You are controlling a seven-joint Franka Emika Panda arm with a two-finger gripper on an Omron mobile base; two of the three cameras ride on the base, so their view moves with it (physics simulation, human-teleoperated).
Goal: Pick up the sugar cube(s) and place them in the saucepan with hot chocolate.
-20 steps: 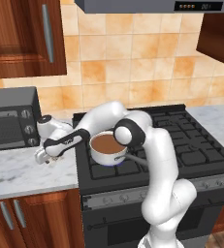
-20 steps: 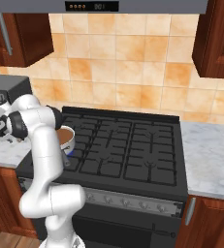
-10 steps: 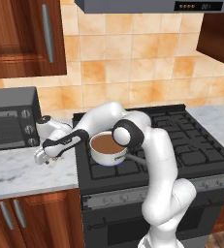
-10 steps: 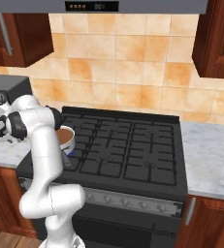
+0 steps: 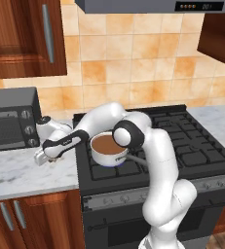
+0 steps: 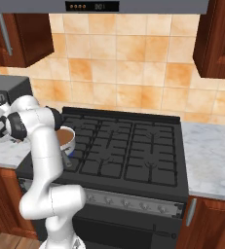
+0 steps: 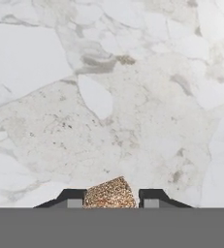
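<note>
The sugar cube (image 7: 109,193), a tiny tan speckled lump, lies on the white marble counter (image 7: 108,97) in the hand view. My gripper (image 7: 111,199) has one dark fingertip pressed against each side of it, so it is shut on the cube. In the left base view the gripper (image 5: 42,158) reaches down to the counter left of the stove. The saucepan with hot chocolate (image 5: 105,156) stands on the stove's front left burner, a little right of the hand. Its grey handle points toward the front. The right base view shows the saucepan (image 6: 68,141) behind my arm.
A dark toaster oven (image 5: 9,119) stands on the counter behind and left of the hand. The black stove (image 5: 153,146) fills the middle, with marble counter (image 6: 209,151) on its right. Wooden cabinets hang above on both sides.
The fingers have closed in on the sugar cube. Arm and base have stayed where they were.
</note>
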